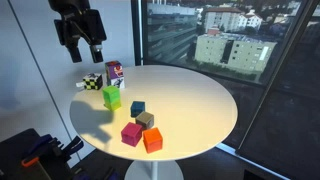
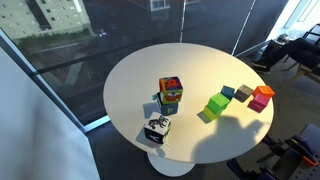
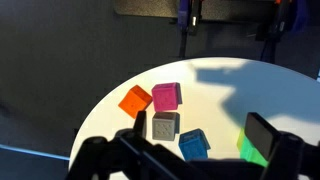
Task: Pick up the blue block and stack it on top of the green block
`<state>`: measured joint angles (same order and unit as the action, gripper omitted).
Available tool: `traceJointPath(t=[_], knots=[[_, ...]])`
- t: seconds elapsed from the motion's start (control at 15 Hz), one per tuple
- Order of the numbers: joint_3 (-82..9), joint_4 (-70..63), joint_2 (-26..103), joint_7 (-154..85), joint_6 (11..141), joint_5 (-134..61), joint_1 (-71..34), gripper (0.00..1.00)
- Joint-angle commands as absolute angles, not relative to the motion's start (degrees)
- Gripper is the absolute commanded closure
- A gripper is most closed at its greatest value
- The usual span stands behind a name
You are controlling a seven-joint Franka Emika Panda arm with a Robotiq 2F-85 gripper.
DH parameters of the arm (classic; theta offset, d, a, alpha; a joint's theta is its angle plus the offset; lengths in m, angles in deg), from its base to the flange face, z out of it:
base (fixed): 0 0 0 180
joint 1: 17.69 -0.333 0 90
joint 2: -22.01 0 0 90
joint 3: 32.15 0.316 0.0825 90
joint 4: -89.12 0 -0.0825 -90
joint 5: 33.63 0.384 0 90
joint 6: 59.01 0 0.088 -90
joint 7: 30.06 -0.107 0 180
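The blue block [image 1: 137, 107] is a small dark blue cube on the round white table [image 1: 200, 100]. It also shows in an exterior view [image 2: 243, 93] and in the wrist view [image 3: 194, 145]. The green block [image 1: 111, 97] is a lime cube a short way from it; it also shows in an exterior view [image 2: 216, 104], and in the wrist view [image 3: 248, 152] it is partly hidden by a finger. My gripper [image 1: 87, 55] hangs open and empty, high above the table's edge and well clear of the blocks. In the wrist view its fingers [image 3: 180, 162] frame the blue block.
An olive-tan cube [image 1: 146, 120], a magenta cube [image 1: 131, 133] and an orange cube [image 1: 152, 139] sit close by the blue block. A checkered cube [image 1: 92, 82] and two stacked multicoloured cubes [image 1: 114, 72] stand beyond the green block. Windows stand along one side of the table.
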<state>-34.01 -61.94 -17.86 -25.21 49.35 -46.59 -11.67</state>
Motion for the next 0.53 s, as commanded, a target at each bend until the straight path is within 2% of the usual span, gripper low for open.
traceJointPath(t=[0.0, 0.47], knots=[[-34.60, -61.82, -17.85, -25.58, 49.14, -46.95, -12.39, 0.00], [-34.90, -61.09, -16.91, -25.79, 49.51, -46.80, -12.22, 0.00]])
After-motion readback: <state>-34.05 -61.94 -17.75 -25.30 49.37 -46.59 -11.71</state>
